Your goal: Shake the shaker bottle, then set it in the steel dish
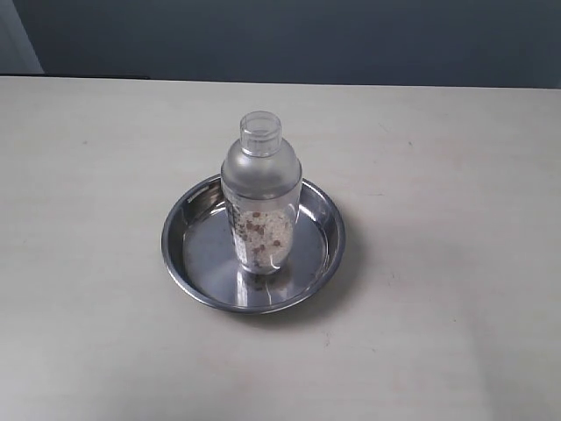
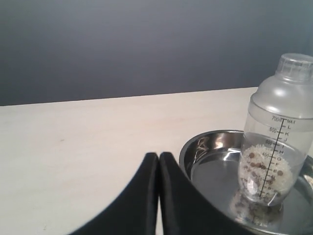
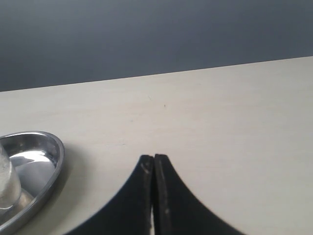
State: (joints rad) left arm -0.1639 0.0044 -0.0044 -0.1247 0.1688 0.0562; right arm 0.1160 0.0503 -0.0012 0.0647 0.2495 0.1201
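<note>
Clear plastic with a frosted dome, the shaker bottle stands upright on the flat bottom of the steel dish, well inside the low sloped rim and touching it nowhere. Its small round cap is on. Brown and white grains fill the lower part of the body, and the left wrist view shows the black measuring marks running up its side. The shiny floor of the dish mirrors the bottle's base.

The dish sits on a pale, matte table, with bare surface all round it. Behind the far edge of the table rises a dark blue-grey wall.

The left gripper has its two black fingers pressed together with nothing between them; the tips lie near the dish rim, apart from the bottle. The right gripper is likewise closed tight and empty, over bare table, with the dish off to one side at the edge of its wrist view.
</note>
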